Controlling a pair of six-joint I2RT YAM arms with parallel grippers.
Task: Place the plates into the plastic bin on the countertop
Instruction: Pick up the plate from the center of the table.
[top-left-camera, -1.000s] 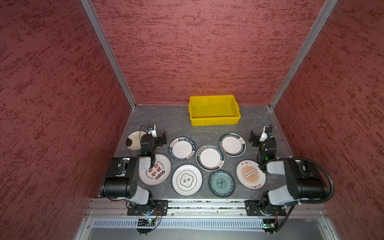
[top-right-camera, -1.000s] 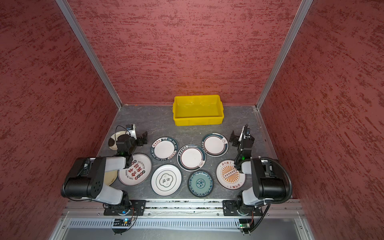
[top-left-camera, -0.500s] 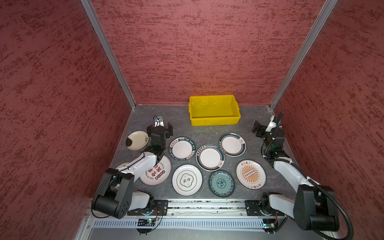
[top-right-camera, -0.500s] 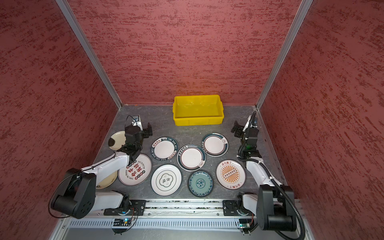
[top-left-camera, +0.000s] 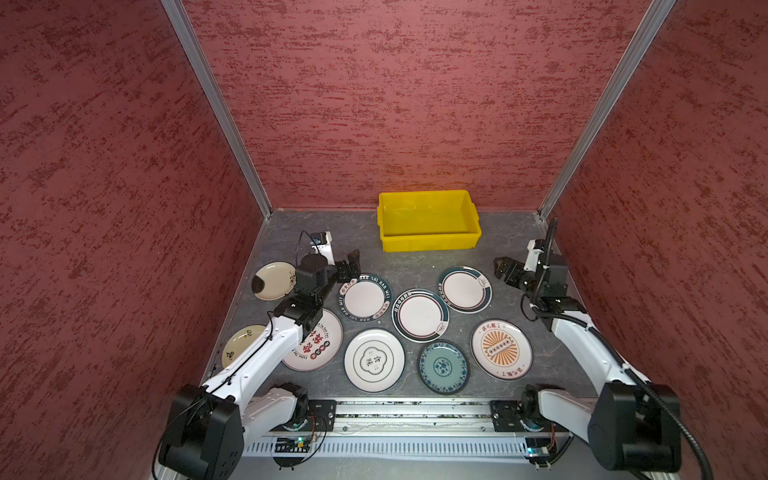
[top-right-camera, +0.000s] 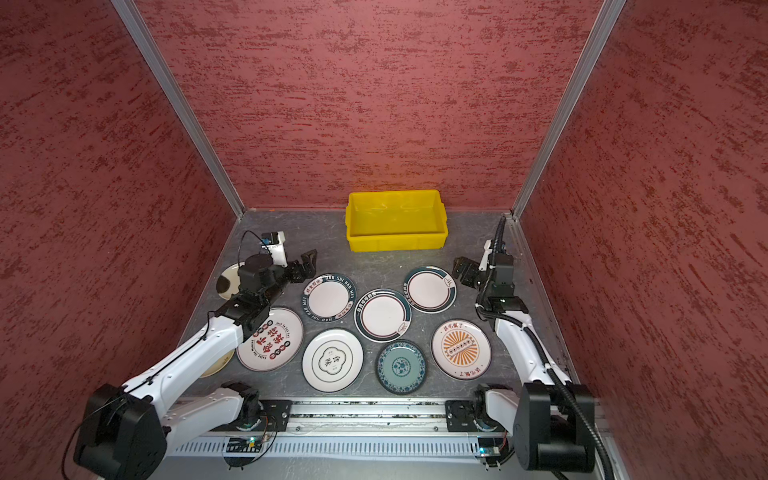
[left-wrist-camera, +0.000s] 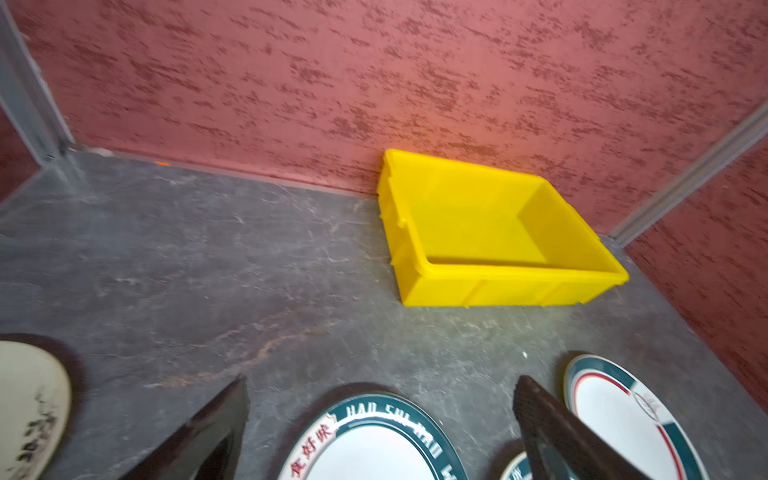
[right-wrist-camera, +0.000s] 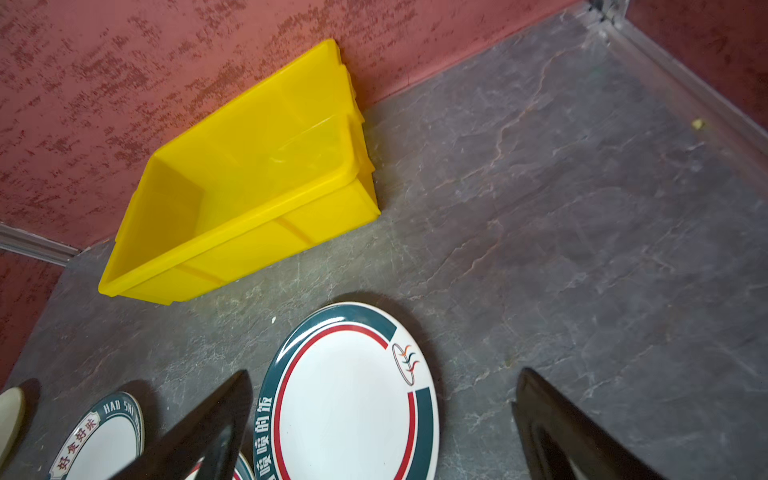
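You see a yellow bin (top-left-camera: 428, 243) on a grey, pale-veined countertop (top-left-camera: 511, 232), red mottled walls (top-left-camera: 395, 104), a teal patterned plate (top-left-camera: 443, 367) near, an orange sunburst plate (top-left-camera: 501, 349) at right, and a cream plate (top-left-camera: 270, 280) far left.

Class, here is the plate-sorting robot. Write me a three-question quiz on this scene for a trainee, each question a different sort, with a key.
1. True or false: the yellow bin already holds a plate.
2. Which plate lies nearest the right gripper? A. teal patterned; B. dark-rimmed white; C. orange sunburst.
3. Fill in: the left gripper is ____.
Key: 1 false, it is empty; 2 B, the dark-rimmed white plate; 3 open.
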